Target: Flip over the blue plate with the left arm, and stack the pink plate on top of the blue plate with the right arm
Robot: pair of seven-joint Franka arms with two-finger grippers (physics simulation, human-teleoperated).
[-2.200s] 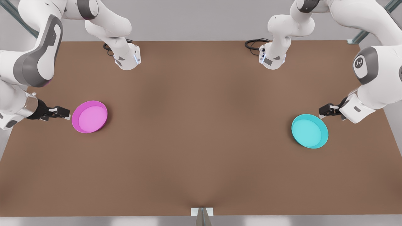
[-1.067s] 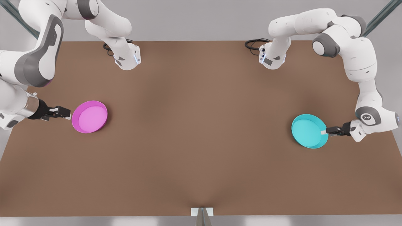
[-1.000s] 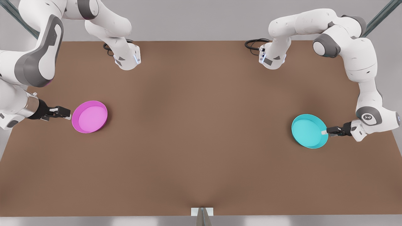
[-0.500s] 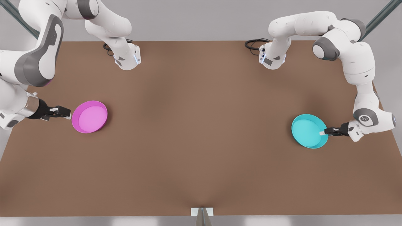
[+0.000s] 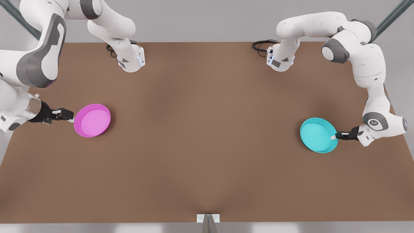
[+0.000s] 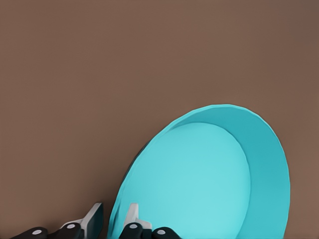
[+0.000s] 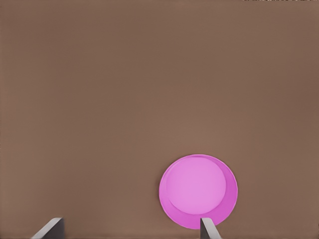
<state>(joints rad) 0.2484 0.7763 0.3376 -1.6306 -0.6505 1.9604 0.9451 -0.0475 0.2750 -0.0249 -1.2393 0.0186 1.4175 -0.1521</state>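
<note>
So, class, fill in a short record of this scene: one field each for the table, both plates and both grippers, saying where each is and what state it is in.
table: brown top, both plates resting on it
blue plate: at the front view's right, open side up, not yet flipped
pink plate: at the front view's left, open side up, lying free
left gripper: at the blue plate's rim, one finger outside and one inside, not yet shut on it
right gripper: open, fingers spread, beside the pink plate's edge, not gripping it
</note>
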